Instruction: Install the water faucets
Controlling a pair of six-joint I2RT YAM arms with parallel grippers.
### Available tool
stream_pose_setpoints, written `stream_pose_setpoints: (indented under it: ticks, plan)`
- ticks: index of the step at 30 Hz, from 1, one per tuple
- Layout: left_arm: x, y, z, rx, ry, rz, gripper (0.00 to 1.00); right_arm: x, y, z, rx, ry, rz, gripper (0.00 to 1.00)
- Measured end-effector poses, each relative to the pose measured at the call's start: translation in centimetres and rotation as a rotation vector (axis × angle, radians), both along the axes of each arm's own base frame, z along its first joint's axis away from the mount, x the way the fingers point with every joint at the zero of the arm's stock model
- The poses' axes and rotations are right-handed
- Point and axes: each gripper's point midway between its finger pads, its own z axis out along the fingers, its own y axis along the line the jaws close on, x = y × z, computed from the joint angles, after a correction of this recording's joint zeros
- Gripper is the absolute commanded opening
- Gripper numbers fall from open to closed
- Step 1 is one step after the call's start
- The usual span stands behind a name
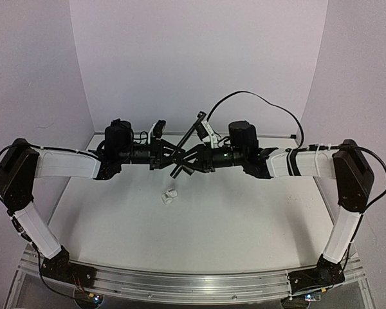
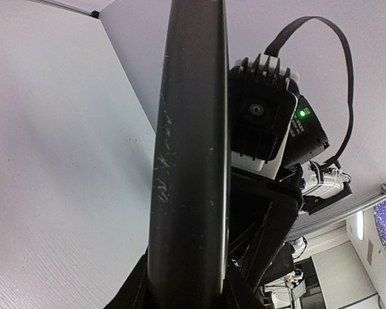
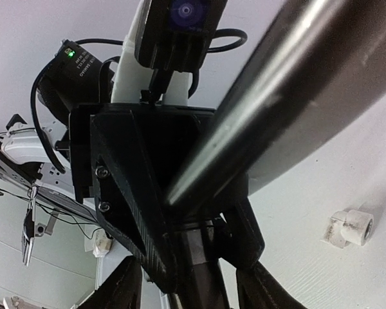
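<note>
Black faucet [image 1: 192, 133] aloft, white fitting [image 1: 169, 196] central on table [image 1: 244, 225]

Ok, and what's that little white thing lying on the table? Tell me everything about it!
The little white fitting looks like plastic: a short tube with a round hole in one end and a blockier bit at the other. It lies on its side on the white table. Only the table touches it; both arms' jaws are away from it, at the black faucet.

Gripped in the left tool [image 2: 186, 293], a scratched black faucet [image 2: 190, 161] fills mid-frame — behind it the right arm's camera [image 2: 260, 119], beside white tabletop [image 2: 45, 257].
</note>
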Motion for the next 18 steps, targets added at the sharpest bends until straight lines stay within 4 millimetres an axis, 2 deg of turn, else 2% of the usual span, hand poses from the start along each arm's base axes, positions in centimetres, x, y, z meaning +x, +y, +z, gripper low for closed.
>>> stream_pose_setpoints:
  ticks: [2,16,18]
  plan:
    - [-0.1,0.0,0.0,0.000,0.001,-0.006,0.00,0.0,-0.1,-0.2,0.001,0.016,0.010,0.57]
    - [-0.6,0.0,0.0,-0.002,-0.004,-0.034,0.00,-1.2,0.2,0.2,0.034,-0.001,0.092,0.64]
    - [-0.5,0.0,-0.1,0.005,-0.012,-0.035,0.00,-1.1,0.1,0.1,0.032,-0.006,0.092,0.70]
